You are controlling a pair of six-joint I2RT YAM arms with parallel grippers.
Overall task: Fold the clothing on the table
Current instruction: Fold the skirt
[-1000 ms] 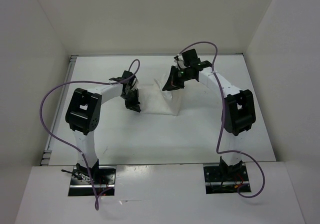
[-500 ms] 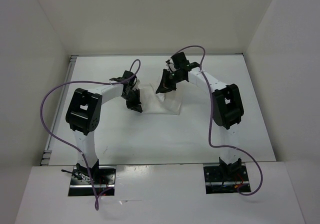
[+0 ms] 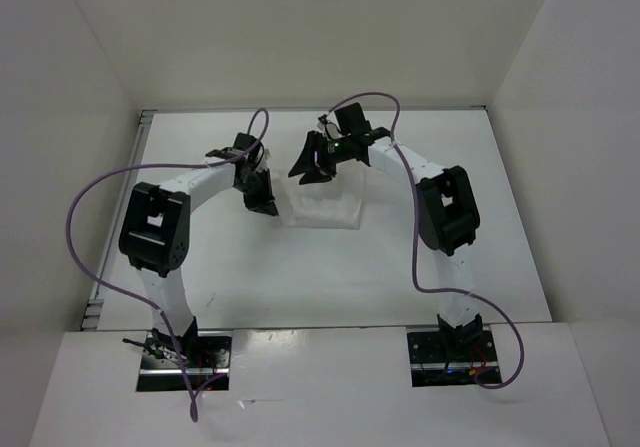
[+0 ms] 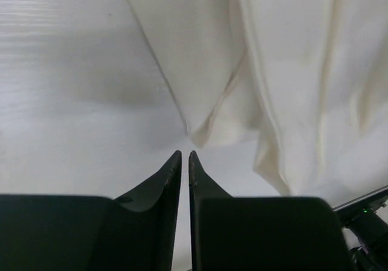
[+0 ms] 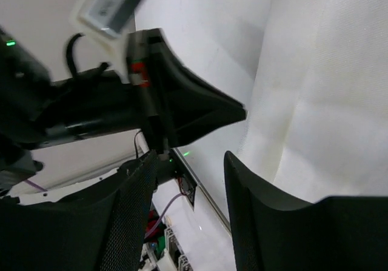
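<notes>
The clothing (image 3: 322,199) lies folded and wrinkled on the bench (image 3: 470,257), toward its far edge, between the 2 arms. The left pincer (image 4: 185,157) has its tips nearly together, holding nothing, just short of the fabric's edge. The right pincer (image 5: 193,162) stands apart above the clothing, gripping nothing.

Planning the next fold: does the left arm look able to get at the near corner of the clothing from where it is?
Probably yes. The left claw sits just short of the clothing corner, only bare table between them, nothing blocking.
</notes>
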